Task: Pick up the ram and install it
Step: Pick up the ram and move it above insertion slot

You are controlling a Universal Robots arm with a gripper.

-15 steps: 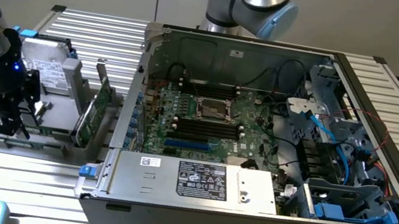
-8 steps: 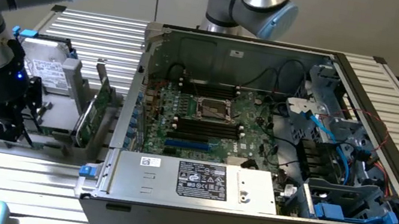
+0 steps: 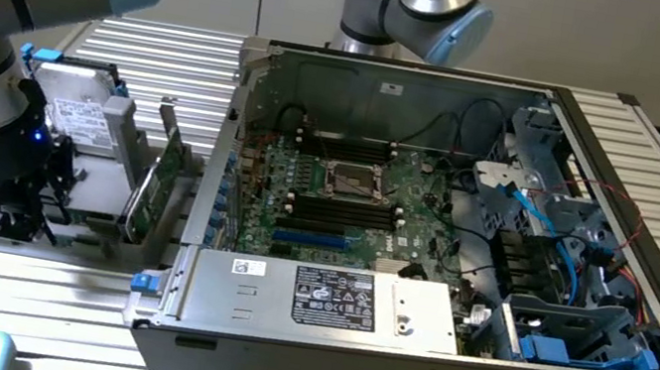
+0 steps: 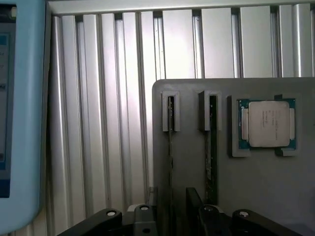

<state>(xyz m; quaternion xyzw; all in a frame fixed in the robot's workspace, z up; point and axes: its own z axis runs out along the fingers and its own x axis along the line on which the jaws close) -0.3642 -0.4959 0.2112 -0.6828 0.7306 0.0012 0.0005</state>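
Note:
Two thin ram sticks stand on edge in slots of a grey holder plate: one ram stick and a greener ram stick beside it. My gripper hangs open just above the plate. Its dark fingers stand on either side of the first stick's end, without touching it as far as I can see. In the exterior view the gripper is low over the holder at the left of the open computer case. The motherboard shows long black slots.
A processor chip lies in a pocket of the holder plate. A hard drive and an upright broader green card stand on the holder. A light blue device lies on the slatted metal table. A second arm's base rises behind the case.

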